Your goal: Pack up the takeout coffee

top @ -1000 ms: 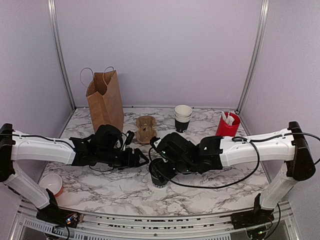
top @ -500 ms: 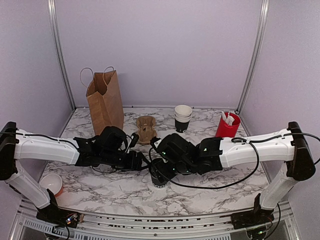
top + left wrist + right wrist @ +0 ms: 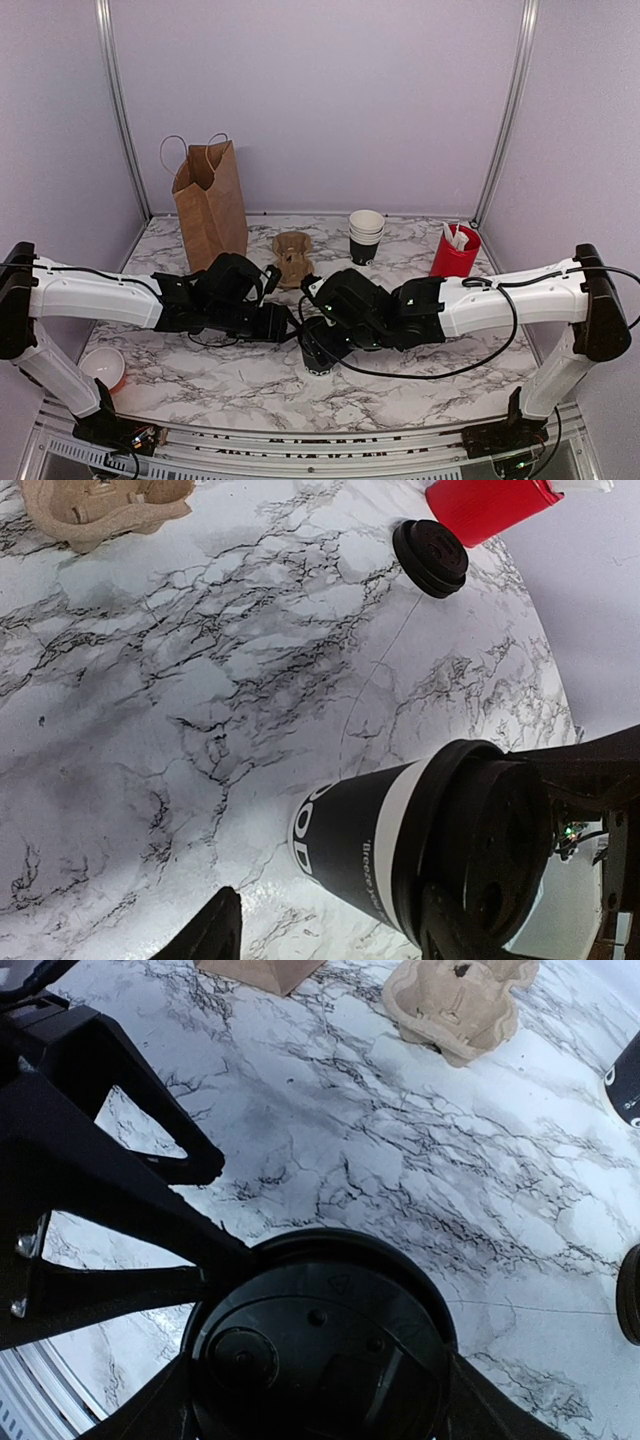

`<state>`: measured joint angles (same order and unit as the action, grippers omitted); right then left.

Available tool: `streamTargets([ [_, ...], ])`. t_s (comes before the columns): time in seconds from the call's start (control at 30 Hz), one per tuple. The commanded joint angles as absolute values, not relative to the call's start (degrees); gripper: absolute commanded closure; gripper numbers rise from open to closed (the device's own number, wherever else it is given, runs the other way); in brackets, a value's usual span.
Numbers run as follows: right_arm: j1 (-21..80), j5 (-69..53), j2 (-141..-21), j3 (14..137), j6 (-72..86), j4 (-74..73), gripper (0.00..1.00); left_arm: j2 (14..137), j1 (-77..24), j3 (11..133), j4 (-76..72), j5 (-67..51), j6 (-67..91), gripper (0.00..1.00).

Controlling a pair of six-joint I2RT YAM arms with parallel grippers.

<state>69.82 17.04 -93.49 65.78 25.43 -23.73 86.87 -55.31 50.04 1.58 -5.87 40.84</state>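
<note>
Snugly, right fingers on takeout coffee; left fingers apart.

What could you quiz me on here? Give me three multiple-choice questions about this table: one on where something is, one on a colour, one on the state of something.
1. Where does the brown paper bag stand on the table? A back left; B front right; C dead centre.
2. What colour is the cup holding white items, back right? A blue; B red; C green.
3. How is the takeout coffee? A upright, lid on; B tipped over; C lidless.
Answers: 1 A, the top view shows it near the back left corner; 2 B, its wall is bright red; 3 A, the right wrist view looks down onto its black lid.
</note>
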Motion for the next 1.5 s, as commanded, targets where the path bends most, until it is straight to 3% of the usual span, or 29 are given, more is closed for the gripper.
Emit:
streamTargets([
  [0.0,70.2,13.7,-97.0,63.3,26.9,-28.2,0.24,91.2,-56.0,48.4,10.7,-1.0,39.6,0.4],
  [0.87,72.7,16.1,-98.7,59.9,30.7,-30.3,0.22,93.1,-57.5,45.3,9.0,-0.5,41.8,0.4],
  [1.47,72.4,15.4,-91.2,57.8,30.2,-25.7,0.17,92.4,-57.5,49.5,12.6,0.9,40.2,0.4],
])
